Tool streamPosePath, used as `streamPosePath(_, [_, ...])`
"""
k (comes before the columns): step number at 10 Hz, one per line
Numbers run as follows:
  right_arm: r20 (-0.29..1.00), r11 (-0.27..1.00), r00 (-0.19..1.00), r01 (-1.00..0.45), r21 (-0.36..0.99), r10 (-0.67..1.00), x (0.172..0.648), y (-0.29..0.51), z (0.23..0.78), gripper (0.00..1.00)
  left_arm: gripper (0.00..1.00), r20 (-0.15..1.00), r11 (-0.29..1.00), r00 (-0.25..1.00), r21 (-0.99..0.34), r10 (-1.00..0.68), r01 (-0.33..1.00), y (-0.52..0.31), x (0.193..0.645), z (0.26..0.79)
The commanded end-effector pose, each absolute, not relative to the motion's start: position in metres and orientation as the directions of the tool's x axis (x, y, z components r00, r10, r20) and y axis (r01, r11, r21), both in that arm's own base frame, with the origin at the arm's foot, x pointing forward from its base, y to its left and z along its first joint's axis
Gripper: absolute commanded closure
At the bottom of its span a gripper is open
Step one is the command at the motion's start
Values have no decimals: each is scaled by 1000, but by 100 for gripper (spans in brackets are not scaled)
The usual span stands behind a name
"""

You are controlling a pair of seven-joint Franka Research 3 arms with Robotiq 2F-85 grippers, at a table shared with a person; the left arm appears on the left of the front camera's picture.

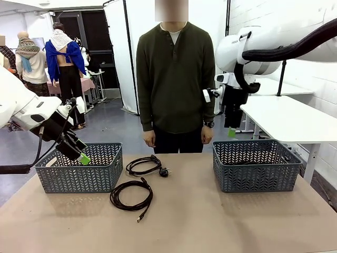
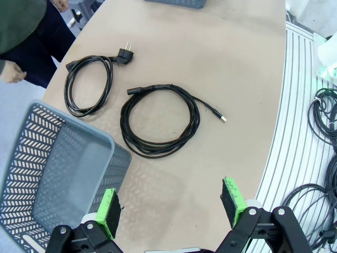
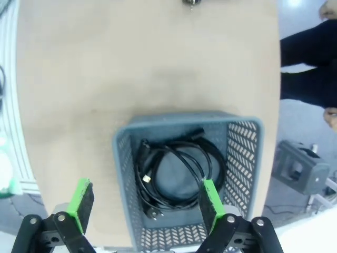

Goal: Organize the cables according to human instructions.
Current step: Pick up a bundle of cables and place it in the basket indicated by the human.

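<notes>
Nearest on the tan table [image 1: 221, 221] lies a black cable [image 1: 112, 197] in a loose round coil. Its small metal-tipped plug trails off toward the near edge. Just beyond it, and not touching it, sits a second, smaller coiled cable [image 1: 164, 172] with a chunky mains plug at its far right.

To the left stands a grey mesh basket [image 1: 79, 176]. The left gripper [image 1: 83, 157] hangs above its near rim, with the arm coming in low from the side and the wrist tilted so it looks down and inward at the two coils. Its green-padded fingers are spread wide with nothing between them.

To the right is a matching basket [image 1: 258, 171]. The right gripper [image 1: 231, 132] hovers over it, pointing straight down from an arm bent high overhead, jaws wide apart and empty. In the right wrist view, black cables in the right basket [image 3: 145, 174] lie coiled on the bottom. It may be two cords, though the loops overlap too much to count.

At the far edge the person [image 1: 174, 79] stands facing the table, both arms straight down and hands [image 1: 149, 138] loose at the hips.
</notes>
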State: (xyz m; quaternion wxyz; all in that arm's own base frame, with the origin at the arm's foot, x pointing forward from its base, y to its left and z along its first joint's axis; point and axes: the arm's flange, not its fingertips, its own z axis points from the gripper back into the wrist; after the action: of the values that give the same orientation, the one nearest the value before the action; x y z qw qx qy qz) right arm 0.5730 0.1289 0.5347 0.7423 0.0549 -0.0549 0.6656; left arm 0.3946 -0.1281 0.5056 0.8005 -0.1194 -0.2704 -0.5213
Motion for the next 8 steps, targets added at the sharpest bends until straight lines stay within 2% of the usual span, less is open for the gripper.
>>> streamPosePath(1, [223, 182, 178, -983, 0, 958, 545, 139, 532, 0, 0, 570, 411, 294, 84, -767, 908, -125, 397, 505])
streamPosePath(2, [231, 232, 217, -972, -42, 948, 531, 146, 529, 0, 0, 570, 411, 294, 84, -767, 908, -125, 397, 505])
streamPosePath(4, [326, 284, 249, -957, -63, 912, 507, 155, 520, 0, 0, 570, 411, 294, 84, -767, 908, -125, 397, 505])
streamPosePath(8, [415, 310, 265, -950, -43, 870, 469, 172, 497, 0, 0, 570, 411, 294, 84, -767, 908, -125, 397, 505])
